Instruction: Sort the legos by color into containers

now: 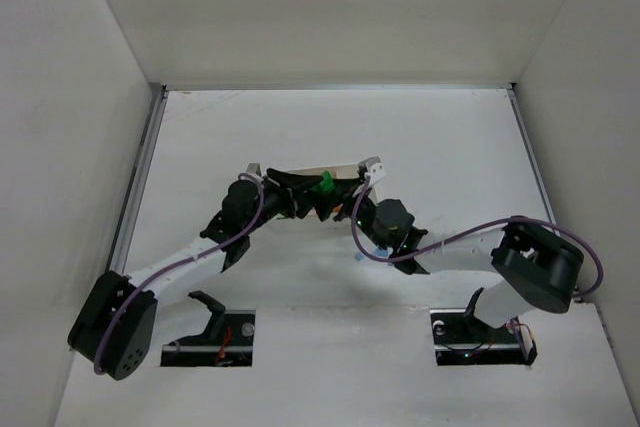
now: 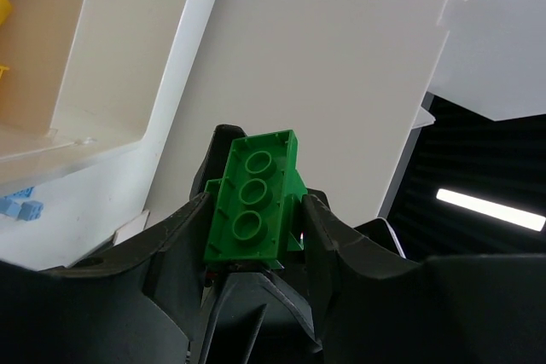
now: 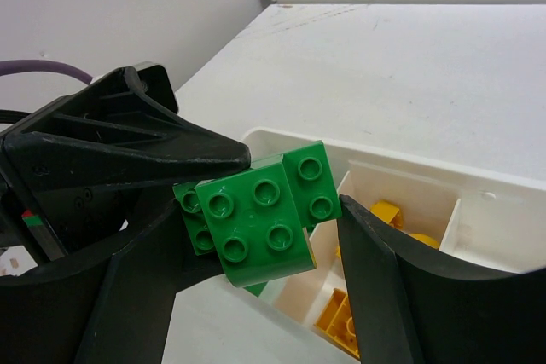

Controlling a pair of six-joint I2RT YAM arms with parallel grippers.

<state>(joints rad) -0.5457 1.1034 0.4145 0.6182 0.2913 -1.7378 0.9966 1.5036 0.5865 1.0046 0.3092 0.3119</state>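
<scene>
My left gripper (image 2: 256,206) is shut on a green lego (image 2: 254,202), a long brick held by its long sides with its hollow underside towards the camera. In the right wrist view a smaller square green lego (image 3: 256,223) is stuck on the long one (image 3: 311,181). My right gripper (image 3: 256,219) is shut on this green stack too, with a finger at either end of the long brick; its right finger (image 3: 384,287) is at the long brick's end. The stack (image 1: 325,184) hangs over the white tray (image 3: 409,164). Yellow legos (image 3: 388,210) lie in one compartment. Light-blue legos (image 2: 21,207) lie beside the tray (image 2: 128,83).
Both arms meet at the table's middle and cover most of the tray (image 1: 335,169). White walls close in the table on the left, back and right. A purple cable (image 1: 440,242) loops along the right arm.
</scene>
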